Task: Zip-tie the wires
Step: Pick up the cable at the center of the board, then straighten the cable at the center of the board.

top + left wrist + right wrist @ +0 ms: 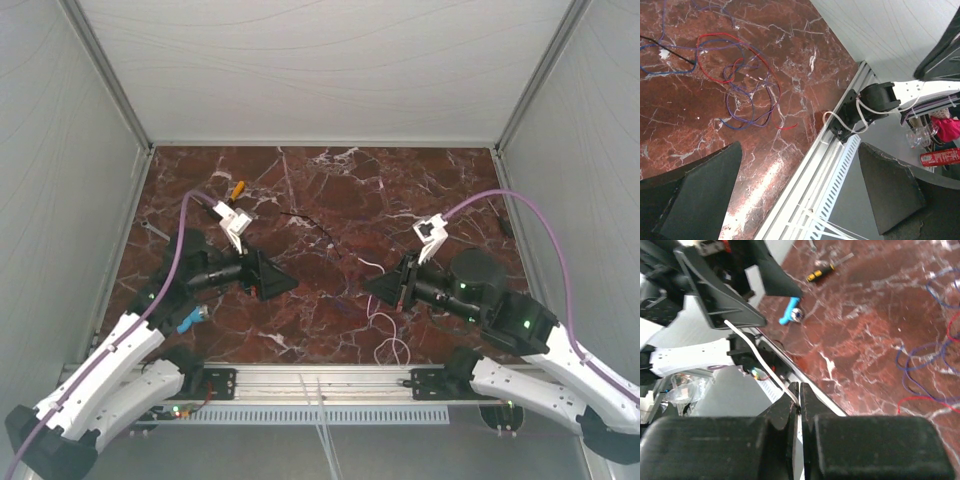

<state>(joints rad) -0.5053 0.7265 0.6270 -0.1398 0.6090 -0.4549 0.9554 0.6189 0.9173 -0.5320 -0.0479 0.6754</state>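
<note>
The wires [740, 85] are thin red and blue-purple strands in loose loops on the marble table, seen again in the right wrist view as wires [927, 357] and from above as faint loops [386, 332] near the front rail. My left gripper [795, 195] hangs open over the left-middle of the table with nothing between its fingers [690, 200]. It shows from above as the left gripper [288, 280], left of the wires. My right gripper [799, 392] is shut on a thin white strip [762, 362] that looks like a zip tie. The right gripper [372, 285] is high above the table, to the right of the wires.
A yellow-and-black-handled screwdriver [821, 272] lies at the back left, also visible from above [237, 188]. A blue piece [791, 314] sits by the left arm. A thin black strand [670, 50] crosses the far wires. An aluminium rail [320, 380] lines the near edge; white walls enclose the table.
</note>
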